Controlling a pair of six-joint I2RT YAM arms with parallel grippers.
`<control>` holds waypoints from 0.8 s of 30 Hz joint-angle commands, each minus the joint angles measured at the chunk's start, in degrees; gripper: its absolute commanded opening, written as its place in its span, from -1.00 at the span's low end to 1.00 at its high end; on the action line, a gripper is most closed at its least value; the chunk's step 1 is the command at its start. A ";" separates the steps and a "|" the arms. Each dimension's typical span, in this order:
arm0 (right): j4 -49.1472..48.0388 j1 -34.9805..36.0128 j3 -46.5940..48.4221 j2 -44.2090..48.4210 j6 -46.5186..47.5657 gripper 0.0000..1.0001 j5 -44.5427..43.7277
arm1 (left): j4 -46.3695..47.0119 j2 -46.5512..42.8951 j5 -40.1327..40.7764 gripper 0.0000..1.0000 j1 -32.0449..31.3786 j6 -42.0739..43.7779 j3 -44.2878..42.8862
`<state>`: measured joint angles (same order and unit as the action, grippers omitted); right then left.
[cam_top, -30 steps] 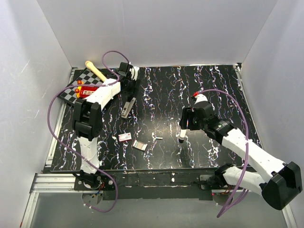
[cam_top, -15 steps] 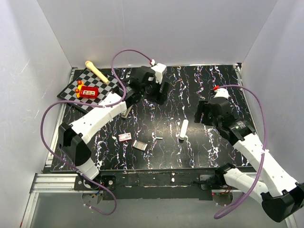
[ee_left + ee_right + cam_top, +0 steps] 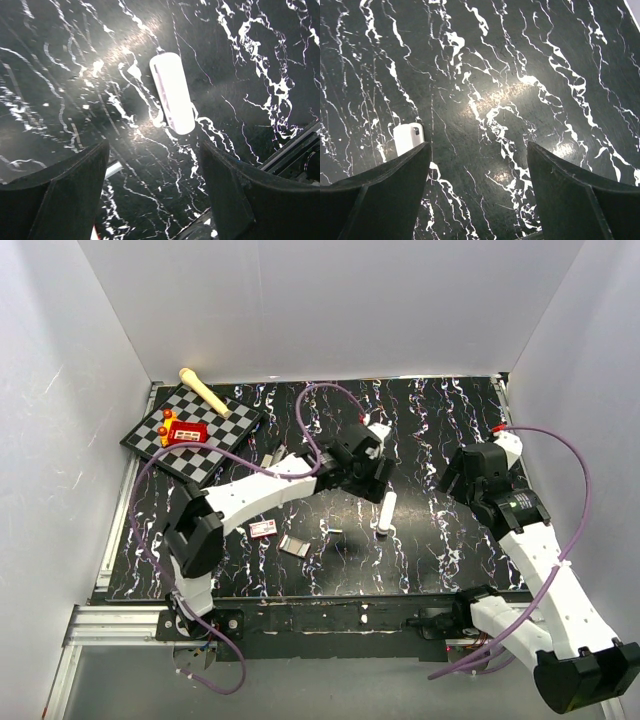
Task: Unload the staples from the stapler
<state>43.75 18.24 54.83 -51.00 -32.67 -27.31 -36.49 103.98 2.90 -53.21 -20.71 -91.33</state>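
1. Left gripper (image 3: 154, 150): jaws wide apart, empty, hanging above the white stick (image 3: 172, 92) without touching it.
2. Right gripper (image 3: 477, 150): jaws apart, empty, over bare table (image 3: 530, 75).
3. Stapler (image 3: 274, 456) lies well to the left, partly hidden by the left arm. A tiny strip, probably the staples (image 3: 334, 531), lies loose near the stick.
4. Judgement: the stick isn't the target. Check the stapler's magazine, gripping its body low across the narrow sides.

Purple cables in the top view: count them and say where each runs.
2. The left cable loops wide on the left, then arcs over to that wrist. The right cable bows out on the right. Their lower ends disappear near the bases.
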 commanded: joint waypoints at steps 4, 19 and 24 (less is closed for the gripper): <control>-1.47 -3.38 -3.50 0.64 -4.33 0.70 0.32 | 4.59 5.08 2.28 0.45 -3.74 -5.39 -1.21; -4.63 -3.56 -7.98 -1.38 -4.95 0.70 4.11 | 1.16 18.88 10.46 0.46 -7.43 -3.81 -14.66; -5.16 -3.65 -8.60 -1.38 -4.86 0.70 4.02 | 0.02 22.40 11.34 0.46 -7.43 -3.28 -18.09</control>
<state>41.10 14.94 46.54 -52.38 -37.30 -23.18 -35.00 125.43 11.66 -60.40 -24.88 -105.69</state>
